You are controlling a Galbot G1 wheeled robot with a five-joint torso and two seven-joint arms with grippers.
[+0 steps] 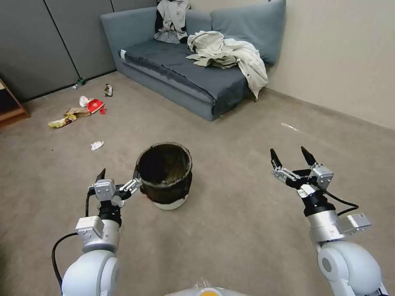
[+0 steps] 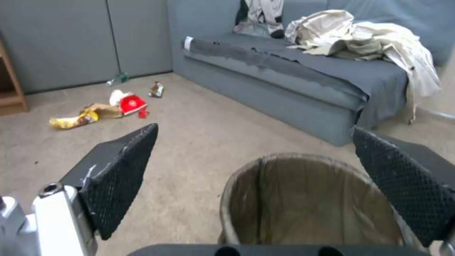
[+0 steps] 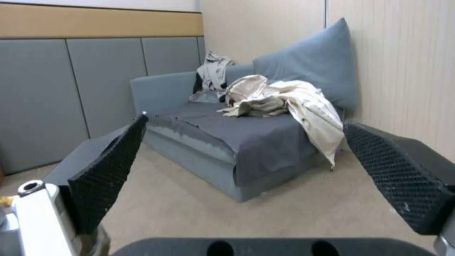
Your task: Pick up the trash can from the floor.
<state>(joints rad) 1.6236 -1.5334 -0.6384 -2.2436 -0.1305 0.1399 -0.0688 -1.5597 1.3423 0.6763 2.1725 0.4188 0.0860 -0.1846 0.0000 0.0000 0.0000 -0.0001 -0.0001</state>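
Left gripper spread, beside trash can rim at its 9 o'clock, on floor. Right gripper spread, idle at 3 o'clock, well apart.

The trash can stands upright on the floor before me, a small round bin with a white base, its dark liner bag folded over the rim, mouth open.
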